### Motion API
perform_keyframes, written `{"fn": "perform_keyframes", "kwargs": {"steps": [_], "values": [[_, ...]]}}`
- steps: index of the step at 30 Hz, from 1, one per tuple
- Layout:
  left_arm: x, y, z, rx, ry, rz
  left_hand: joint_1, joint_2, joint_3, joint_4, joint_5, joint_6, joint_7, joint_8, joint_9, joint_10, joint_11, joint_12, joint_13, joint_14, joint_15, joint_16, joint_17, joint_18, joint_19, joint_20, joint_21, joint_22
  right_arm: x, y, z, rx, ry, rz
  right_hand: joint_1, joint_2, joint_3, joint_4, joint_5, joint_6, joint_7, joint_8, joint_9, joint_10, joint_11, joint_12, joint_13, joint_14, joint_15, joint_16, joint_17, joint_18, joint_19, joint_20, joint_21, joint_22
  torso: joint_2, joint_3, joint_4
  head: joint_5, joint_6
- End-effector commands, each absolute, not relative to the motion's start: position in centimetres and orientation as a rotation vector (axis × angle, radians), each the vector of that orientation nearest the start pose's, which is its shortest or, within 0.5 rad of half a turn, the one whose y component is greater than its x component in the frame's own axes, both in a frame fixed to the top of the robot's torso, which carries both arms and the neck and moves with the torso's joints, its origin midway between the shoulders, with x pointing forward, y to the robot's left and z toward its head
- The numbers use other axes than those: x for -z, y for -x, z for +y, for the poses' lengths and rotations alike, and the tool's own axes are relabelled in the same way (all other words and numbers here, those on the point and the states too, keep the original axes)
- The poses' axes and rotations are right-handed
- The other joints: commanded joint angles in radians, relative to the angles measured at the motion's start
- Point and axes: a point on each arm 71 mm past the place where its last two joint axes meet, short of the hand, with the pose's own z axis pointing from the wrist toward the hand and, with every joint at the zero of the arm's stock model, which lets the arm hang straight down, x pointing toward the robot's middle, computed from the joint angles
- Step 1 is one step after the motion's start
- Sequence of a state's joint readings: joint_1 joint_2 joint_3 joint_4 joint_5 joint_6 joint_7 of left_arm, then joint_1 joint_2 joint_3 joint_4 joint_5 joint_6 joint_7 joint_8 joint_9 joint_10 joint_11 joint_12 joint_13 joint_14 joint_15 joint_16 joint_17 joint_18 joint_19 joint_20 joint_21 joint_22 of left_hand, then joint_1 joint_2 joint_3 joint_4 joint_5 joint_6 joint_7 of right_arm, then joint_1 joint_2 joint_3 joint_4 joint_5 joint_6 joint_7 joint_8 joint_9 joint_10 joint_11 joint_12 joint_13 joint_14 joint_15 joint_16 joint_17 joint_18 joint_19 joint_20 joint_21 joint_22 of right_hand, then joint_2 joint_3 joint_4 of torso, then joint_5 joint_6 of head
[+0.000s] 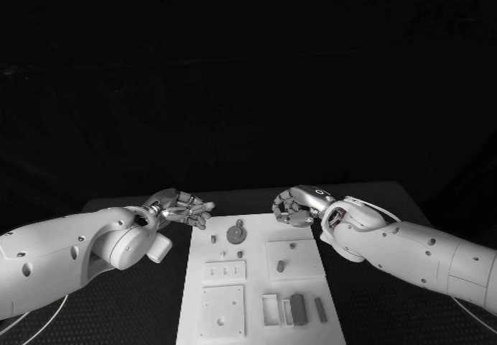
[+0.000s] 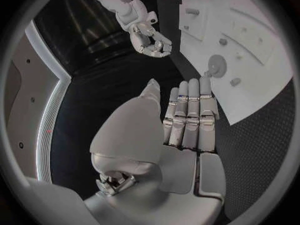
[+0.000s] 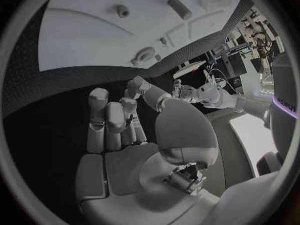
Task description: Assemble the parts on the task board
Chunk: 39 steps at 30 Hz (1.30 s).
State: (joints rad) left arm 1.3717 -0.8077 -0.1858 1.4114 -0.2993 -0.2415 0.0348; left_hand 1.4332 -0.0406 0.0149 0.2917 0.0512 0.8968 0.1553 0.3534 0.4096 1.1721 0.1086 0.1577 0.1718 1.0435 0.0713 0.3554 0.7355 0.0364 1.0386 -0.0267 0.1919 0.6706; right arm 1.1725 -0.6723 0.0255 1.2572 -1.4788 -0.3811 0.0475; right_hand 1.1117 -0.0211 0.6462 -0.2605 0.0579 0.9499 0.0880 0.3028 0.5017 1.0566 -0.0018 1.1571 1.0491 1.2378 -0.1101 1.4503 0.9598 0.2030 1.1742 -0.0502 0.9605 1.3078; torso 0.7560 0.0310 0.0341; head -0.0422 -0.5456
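A flat white task board (image 1: 259, 287) lies mid-table on the textured black table (image 1: 383, 302), bearing small grey parts: a round disc (image 1: 237, 233) and cylindrical pegs. Left hand (image 1: 184, 209) hovers released, metallic fingers straight; right hand (image 1: 295, 206) hovers with fingers curled around nothing

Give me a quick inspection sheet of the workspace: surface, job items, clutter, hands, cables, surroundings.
Surface: black table, dark textured top.
Job's things: white task board in the middle of the table; small grey parts lie on it, among them a round disc part, a short peg and a long bar.
Clutter: nothing seen.
Hands: left hand hovers at the board's far left corner, fingers apart, holding nothing; right hand hovers at the far right corner, fingers curled in, nothing in them.
Cables: thin cable loops beside the left arm.
Surroundings: dark behind the table.
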Motion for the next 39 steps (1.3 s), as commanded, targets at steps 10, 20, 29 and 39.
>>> {"fn": "perform_keyframes", "kwargs": {"steps": [10, 20, 29, 39], "values": [[18.8, -51.0, 19.0, 1.126, 0.881, 1.893, -0.045, -0.014, 0.014, 0.002, -0.002, -0.008, 0.01, -0.016, -0.007, 0.001, 0.002, -0.002, 0.008, 0.006, 0.001, -0.003, 0.016, 0.018, 0.001, -0.001, 0.007, 0.01, 18.0, -51.8, -13.5, -0.668, 0.155, 1.574, -0.01, -0.024, 0.006, 0.007, 0.003, 0.043, 0.018, 0.022, 0.036, 0.008, -0.004, 0.003, -0.004, 0.002, -0.001, 0.0, -0.013, 0.059, 0.01, -0.001, 0.002, 0.017, -0.027, -0.01, -0.0126, 0.035, 0.002], [19.1, -50.5, 17.4, 1.163, 0.881, 1.93, -0.068, -0.02, 0.02, 0.002, -0.002, -0.015, 0.014, -0.023, -0.011, -0.006, 0.004, -0.007, 0.013, 0.007, 0.001, -0.004, 0.03, 0.018, -0.004, -0.001, 0.007, 0.017, 17.6, -50.9, -11.3, -0.717, 0.162, 1.561, -0.013, -0.034, 0.006, 0.009, 0.003, 0.047, 0.016, 0.023, 0.039, 0.01, -0.005, 0.003, -0.005, 0.007, -0.003, -0.002, -0.013, 0.059, 0.014, -0.003, 0.001, 0.015, -0.03, -0.0099, -0.0142, 0.041, -0.002], [19.1, -50.5, 16.8, 1.165, 0.886, 1.93, -0.097, -0.027, 0.027, 0.002, -0.002, -0.017, 0.015, -0.027, -0.013, -0.012, 0.006, -0.011, 0.019, 0.003, 0.001, -0.008, 0.042, 0.018, -0.008, -0.001, 0.006, 0.023, 17.5, -50.1, -10.1, -0.758, 0.173, 1.571, -0.014, -0.039, 0.006, 0.009, 0.003, 0.048, 0.015, 0.023, 0.04, 0.012, -0.007, 0.003, -0.006, 0.008, -0.005, -0.003, -0.015, 0.059, 0.016, -0.004, 0.001, 0.015, -0.028, -0.01, -0.0142, 0.042, -0.007], [19.2, -50.3, 16.6, 1.173, 0.878, 1.962, -0.102, -0.026, 0.032, 0.002, -0.002, -0.015, 0.014, -0.027, -0.013, -0.013, 0.006, -0.011, 0.021, 0.002, 0.001, -0.01, 0.046, 0.018, -0.01, -0.001, 0.006, 0.025, 17.5, -49.8, -9.6, -0.771, 0.175, 1.569, -0.015, -0.041, 0.006, 0.009, 0.003, 0.048, 0.014, 0.023, 0.04, 0.012, -0.007, 0.002, -0.006, 0.008, -0.005, -0.004, -0.018, 0.059, 0.017, -0.005, 0.0, 0.014, -0.028, -0.011, -0.014, 0.041, -0.01]]}}
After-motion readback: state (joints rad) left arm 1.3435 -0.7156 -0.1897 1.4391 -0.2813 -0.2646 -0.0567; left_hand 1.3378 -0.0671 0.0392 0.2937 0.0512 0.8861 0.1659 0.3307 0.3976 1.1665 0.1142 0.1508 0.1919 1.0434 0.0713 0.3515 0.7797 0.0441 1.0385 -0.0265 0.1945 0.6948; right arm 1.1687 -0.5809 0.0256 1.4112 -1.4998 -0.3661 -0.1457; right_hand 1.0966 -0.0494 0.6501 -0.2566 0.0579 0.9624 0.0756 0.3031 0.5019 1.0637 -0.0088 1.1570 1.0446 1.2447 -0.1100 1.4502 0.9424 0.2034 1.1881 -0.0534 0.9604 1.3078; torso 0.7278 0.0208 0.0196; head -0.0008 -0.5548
